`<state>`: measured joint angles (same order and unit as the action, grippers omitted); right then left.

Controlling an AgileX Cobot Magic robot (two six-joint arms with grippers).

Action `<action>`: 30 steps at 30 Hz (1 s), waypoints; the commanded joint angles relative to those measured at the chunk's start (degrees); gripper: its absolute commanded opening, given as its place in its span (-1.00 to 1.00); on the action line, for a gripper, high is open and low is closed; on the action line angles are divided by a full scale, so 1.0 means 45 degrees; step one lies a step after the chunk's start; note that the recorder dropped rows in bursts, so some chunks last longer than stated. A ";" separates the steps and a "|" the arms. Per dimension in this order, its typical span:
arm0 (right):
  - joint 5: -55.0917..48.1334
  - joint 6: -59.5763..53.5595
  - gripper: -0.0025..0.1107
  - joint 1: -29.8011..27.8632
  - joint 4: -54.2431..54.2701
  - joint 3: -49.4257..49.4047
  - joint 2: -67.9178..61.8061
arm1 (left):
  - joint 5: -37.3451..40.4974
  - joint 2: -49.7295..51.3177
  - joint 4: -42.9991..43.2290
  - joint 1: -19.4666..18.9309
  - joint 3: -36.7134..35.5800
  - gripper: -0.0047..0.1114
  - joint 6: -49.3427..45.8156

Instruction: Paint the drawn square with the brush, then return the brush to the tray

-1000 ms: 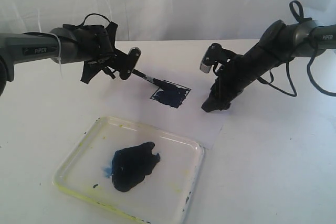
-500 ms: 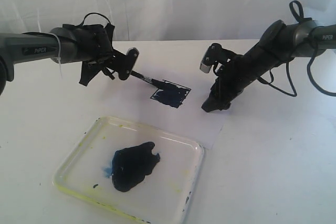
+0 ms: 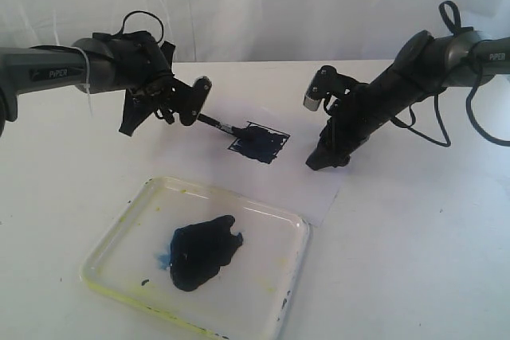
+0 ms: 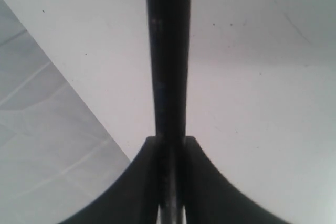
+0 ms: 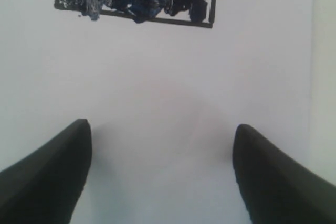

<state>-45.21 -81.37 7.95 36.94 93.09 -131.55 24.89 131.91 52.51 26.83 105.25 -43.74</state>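
The tray (image 3: 263,252) lies nearest you, at 6 o'clock from the painted square (image 3: 259,143). The brush (image 3: 219,124) slants 10-to-4, tip on the square, pinched in your left hand (image 3: 197,101). Your right hand (image 3: 327,162) gapes empty at the square's 3 o'clock.

A white tabletop (image 3: 414,260) carries a clear, yellow-rimmed tray (image 3: 119,288) near the front and a white paper sheet (image 3: 296,182) just beyond it.

Two end effectors are in view, the left end effector (image 3: 197,101) and the right end effector (image 3: 328,163); one brush (image 3: 221,125); one clear tray (image 3: 191,187); one dark paint puddle (image 3: 203,252); one drawn square (image 3: 259,143); one paper sheet (image 3: 319,197); one surface (image 3: 414,236).
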 commanded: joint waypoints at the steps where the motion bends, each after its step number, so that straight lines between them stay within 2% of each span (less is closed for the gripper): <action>1: 0.0148 0.0100 0.29 -0.0072 -0.1247 -0.0256 -0.0528 | 0.0739 -0.0135 -0.0098 0.0014 -0.0001 -0.92 -0.0621; 10: 0.0171 0.0100 0.29 -0.0072 -0.1247 -0.0256 -0.0528 | 0.0757 -0.0529 -0.0475 0.0014 -0.0001 -0.92 -0.0656; 15: 0.0171 0.0100 0.29 -0.0072 -0.1247 -0.0256 -0.0528 | 0.1487 -0.0638 -0.1495 0.0014 -0.0001 -0.92 -0.2659; 30: 0.0172 0.0126 0.29 -0.0072 -0.1247 -0.0256 -0.0528 | 0.1392 -0.0562 -0.1890 -0.0367 -0.0001 -0.92 -0.2993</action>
<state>-45.12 -81.14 7.95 36.94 93.09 -131.55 29.99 129.78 44.05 26.08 105.25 -57.04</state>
